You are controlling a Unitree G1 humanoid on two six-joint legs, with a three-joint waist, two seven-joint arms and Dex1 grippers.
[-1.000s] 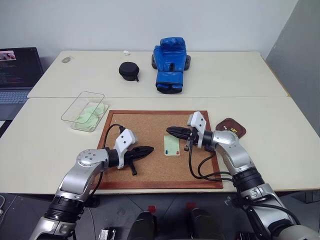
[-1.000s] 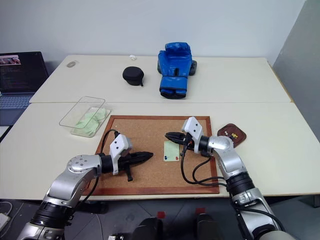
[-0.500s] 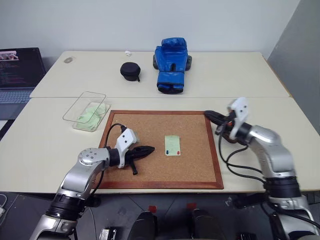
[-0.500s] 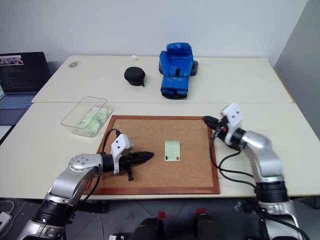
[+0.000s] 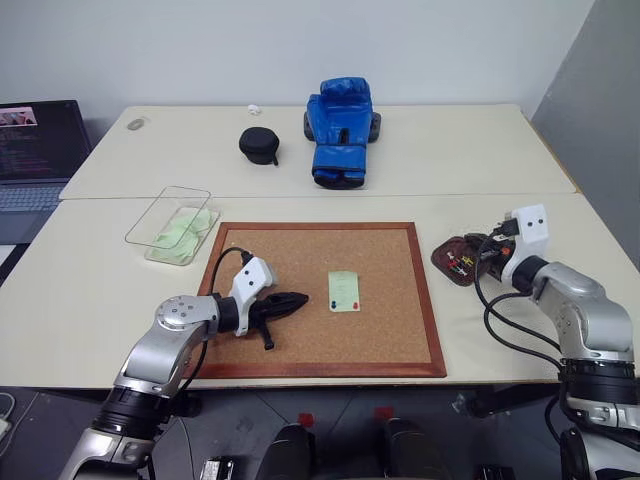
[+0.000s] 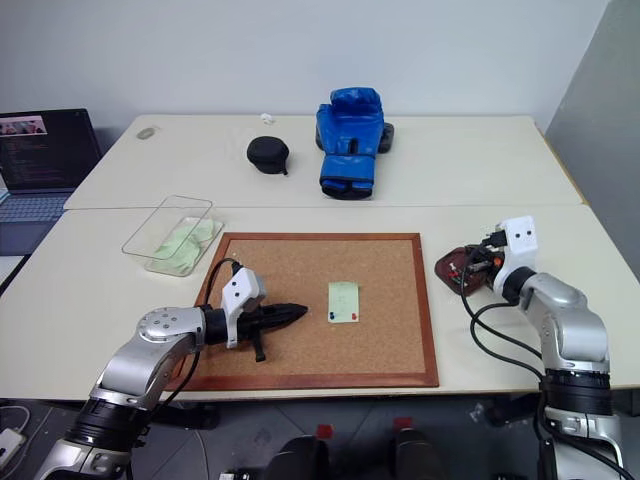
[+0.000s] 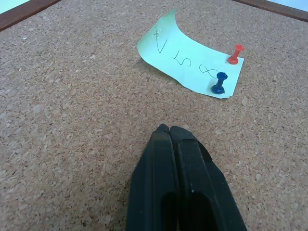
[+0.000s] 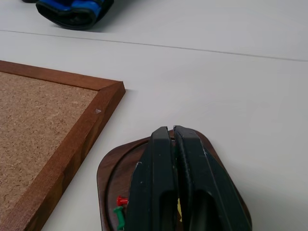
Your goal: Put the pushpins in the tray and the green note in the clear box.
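Pin drop at tray, right pincer point(image 8: 173, 132) over dish.
My right pincer is pressed together above the tray point(image 5: 452, 262); whether it pinches a pin I cannot tell. I judge: part only while over the dish. Note point(image 7: 185, 62) lies on the board point(image 5: 300, 270), red pin point(image 7: 235, 53) and blue pin point(image 7: 219, 83) in it; left pincer point(image 7: 168, 131) pressed together nearby. Box point(image 5: 170, 222) is at the board's far left corner.

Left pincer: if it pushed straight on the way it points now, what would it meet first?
Probably the green note on the cork board, near the blue pushpin. The shut left pincer aims low, so it might scrape the cork first.
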